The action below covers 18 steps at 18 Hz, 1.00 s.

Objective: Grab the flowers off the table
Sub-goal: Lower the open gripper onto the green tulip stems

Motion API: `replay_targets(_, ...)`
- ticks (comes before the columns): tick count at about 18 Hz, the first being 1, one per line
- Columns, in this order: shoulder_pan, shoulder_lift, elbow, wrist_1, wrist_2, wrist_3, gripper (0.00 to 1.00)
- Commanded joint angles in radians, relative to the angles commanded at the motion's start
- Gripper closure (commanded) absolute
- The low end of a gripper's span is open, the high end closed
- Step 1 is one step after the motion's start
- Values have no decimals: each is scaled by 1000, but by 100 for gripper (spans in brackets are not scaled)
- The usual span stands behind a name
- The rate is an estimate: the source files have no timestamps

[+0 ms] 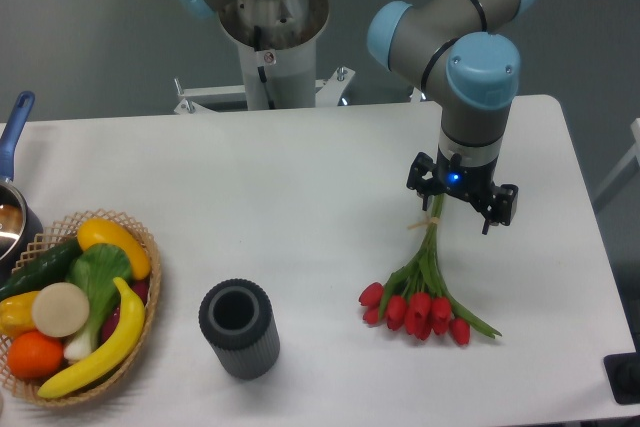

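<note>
The flowers (418, 309) are a bunch of red tulips with green stems lying on the white table (300, 197) at the front right. Their heads point toward the front edge, and the stems run up and back to a tie near the ends. My gripper (456, 215) is well above the stem ends and points down. Its two black fingers (490, 215) stand apart. The very ends of the stems are hidden under the gripper body. The tulip heads rest on the table.
A dark ribbed cylindrical cup (238, 329) stands upright at the front centre. A wicker basket (140, 247) of fruit and vegetables sits at the front left. A pot with a blue handle (12, 147) is at the left edge. The robot base (270, 27) is behind the table.
</note>
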Motion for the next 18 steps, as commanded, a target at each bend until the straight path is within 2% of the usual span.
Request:
replay_targets(6,-2,-5,-23,11,-14,-34,0)
replay_targets(10,-3,-2,-110,119,-21,-89,0)
replay_targets(11,-3,-3,-124,130,-21,-95,0)
replay_targets(18,-23,-67,-146,133,-18,-104,0)
